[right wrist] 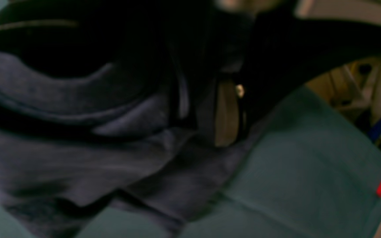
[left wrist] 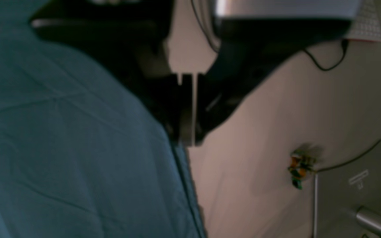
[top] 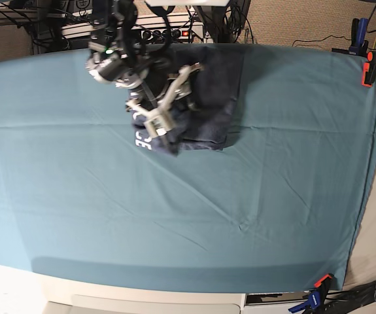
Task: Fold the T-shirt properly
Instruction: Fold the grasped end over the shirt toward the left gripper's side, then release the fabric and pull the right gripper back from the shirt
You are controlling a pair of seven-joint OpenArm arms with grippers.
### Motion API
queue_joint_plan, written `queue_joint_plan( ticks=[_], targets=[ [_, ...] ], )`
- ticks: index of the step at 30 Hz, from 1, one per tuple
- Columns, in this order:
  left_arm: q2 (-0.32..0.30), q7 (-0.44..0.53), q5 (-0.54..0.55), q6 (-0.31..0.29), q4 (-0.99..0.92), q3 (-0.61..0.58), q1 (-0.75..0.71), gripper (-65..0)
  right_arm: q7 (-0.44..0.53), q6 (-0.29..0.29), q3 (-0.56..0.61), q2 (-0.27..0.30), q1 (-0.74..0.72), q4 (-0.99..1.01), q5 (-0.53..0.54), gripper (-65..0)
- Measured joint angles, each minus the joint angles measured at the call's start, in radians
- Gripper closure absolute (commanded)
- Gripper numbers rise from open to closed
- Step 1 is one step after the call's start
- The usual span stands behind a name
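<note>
Only one T-shirt (top: 204, 111) lies on the teal cloth (top: 174, 216) — a dark slate-blue bundle, bunched in folds at the far edge of the table, a little left of the middle, with a scrap of white lettering (top: 142, 139) showing at its near-left corner. One arm shows in the base view: the right gripper (top: 172, 99) is over the shirt's left part, its pale jaws spread apart above the fabric, and the wrist view shows folds of shirt just under the fingers with nothing pinched between them. The left gripper (left wrist: 190, 109) appears only in its own wrist view, jaws closed and empty, poised over the cloth's edge where bare floor begins. Clamps number four that can be counted: one orange (top: 371, 67) and one blue at the far-right corner, one orange (top: 323, 282) and one blue (top: 313, 300) at the near-right corner. Near, left and right of the shirt the cloth runs wide and flat, creased only lightly.
</note>
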State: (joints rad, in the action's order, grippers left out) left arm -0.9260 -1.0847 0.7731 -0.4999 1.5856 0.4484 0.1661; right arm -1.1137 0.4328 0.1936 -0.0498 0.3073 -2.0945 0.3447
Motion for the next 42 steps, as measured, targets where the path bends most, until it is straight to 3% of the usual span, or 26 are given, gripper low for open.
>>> queue_joint_plan(
  ticks=[6, 12, 21, 26, 35, 42],
  targets=[
    [0.0, 0.0, -0.001, 0.0, 0.0, 0.0, 0.0, 0.0, 0.027, -0.078, 0.127, 0.0, -0.006, 0.0, -0.152, -25.6],
    [0.0, 0.001, -0.001, 0.0, 0.0, 0.0, 0.0, 0.0, 0.054, -0.153, 0.17, 0.0, -0.04, 0.0, -0.295, -25.6],
    [0.0, 0.008, -0.001, -0.002, 0.0, 0.0, 0.0, 0.0, 0.093, -0.164, 0.172, -0.031, -0.089, 0.0, -0.293, -25.6],
    [0.0, 0.008, -0.001, -0.003, 0.0, 0.0, 0.0, 0.0, 0.092, -0.164, 0.204, -0.031, -0.088, 0.0, -0.239, -25.6],
    [-0.022, 0.009, -0.001, -0.003, 0.0, 0.0, 0.0, 0.0, 0.09, -0.164, 0.272, -0.031, -0.089, 0.0, -0.242, -25.6],
    [-0.036, 0.011, -0.001, -0.003, 0.0, 0.0, 0.0, 0.0, 0.066, -0.178, 0.272, -0.03, -0.088, -0.043, -0.529, -25.6]
  ],
)
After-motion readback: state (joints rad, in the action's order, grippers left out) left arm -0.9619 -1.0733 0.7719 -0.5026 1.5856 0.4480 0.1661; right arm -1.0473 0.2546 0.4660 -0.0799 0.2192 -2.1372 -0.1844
